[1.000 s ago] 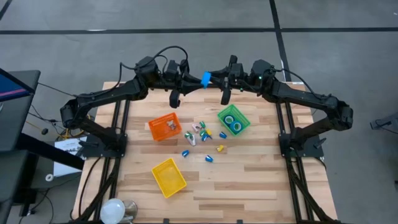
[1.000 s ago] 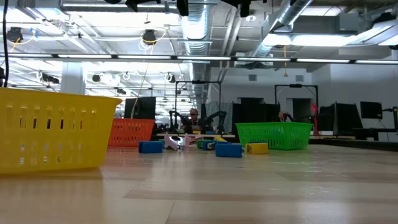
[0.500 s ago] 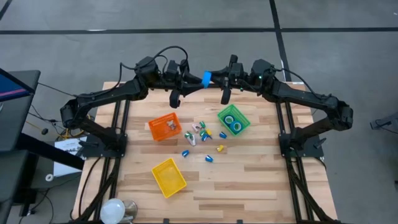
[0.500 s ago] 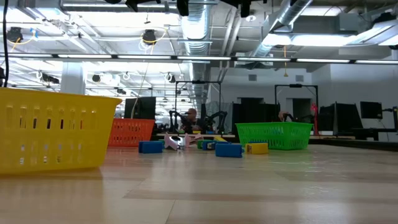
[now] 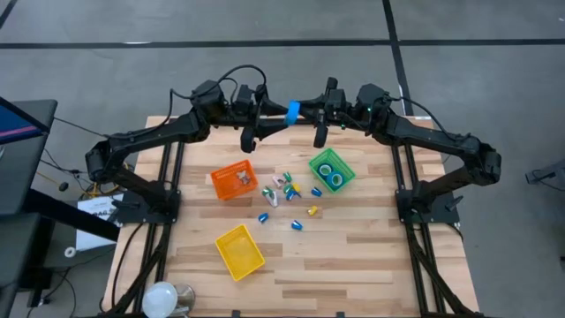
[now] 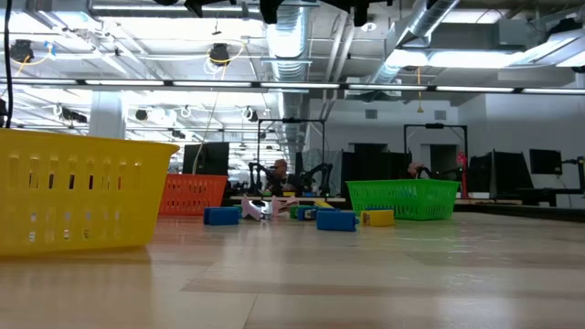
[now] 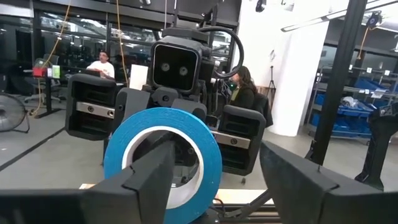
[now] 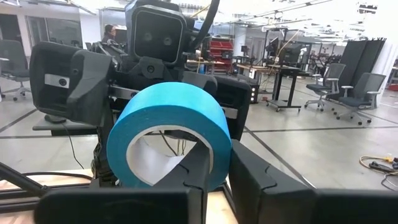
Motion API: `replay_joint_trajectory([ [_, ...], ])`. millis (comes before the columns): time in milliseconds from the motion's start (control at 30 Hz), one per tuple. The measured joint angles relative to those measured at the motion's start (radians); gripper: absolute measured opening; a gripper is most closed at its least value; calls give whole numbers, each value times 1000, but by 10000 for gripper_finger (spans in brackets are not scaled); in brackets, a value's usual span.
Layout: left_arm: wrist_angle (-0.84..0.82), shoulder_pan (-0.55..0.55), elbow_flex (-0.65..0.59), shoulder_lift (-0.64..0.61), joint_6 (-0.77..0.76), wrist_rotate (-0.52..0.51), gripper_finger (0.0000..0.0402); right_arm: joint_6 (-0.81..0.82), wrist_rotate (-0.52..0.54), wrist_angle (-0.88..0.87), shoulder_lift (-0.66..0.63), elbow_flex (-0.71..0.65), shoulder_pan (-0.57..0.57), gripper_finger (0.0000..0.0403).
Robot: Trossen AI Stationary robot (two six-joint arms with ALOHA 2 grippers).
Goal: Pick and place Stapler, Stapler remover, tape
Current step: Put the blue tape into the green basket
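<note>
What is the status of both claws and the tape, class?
Right claw shut on the round blue tape roll, high over the table's far edge. Left claw open around it, handover. Green plastic bin holds two rolls. Nothing in the way.

Both grippers meet over the table's far edge, bins and loose pieces below.
You've got the tape roll [image 5: 292,111] between left gripper [image 5: 281,115] and right gripper [image 5: 303,110]. Three bins [image 5: 234,179] ring the scattered small pieces [image 5: 287,189]; two rolls [image 5: 330,175] lie in the right-hand bin [image 5: 348,171].
</note>
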Motion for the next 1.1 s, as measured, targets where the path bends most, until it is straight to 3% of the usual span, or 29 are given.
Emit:
replay_joint_trajectory([
  [267,-32,25,0,-57,2,0,223,-2,0,-2,0,0,-4,36],
  [500,-164,89,0,-135,6,-1,222,-51,0,-54,-2,0,-6,33],
  [1100,-191,116,0,-170,6,-9,210,-96,4,-499,-3,0,-29,33],
])
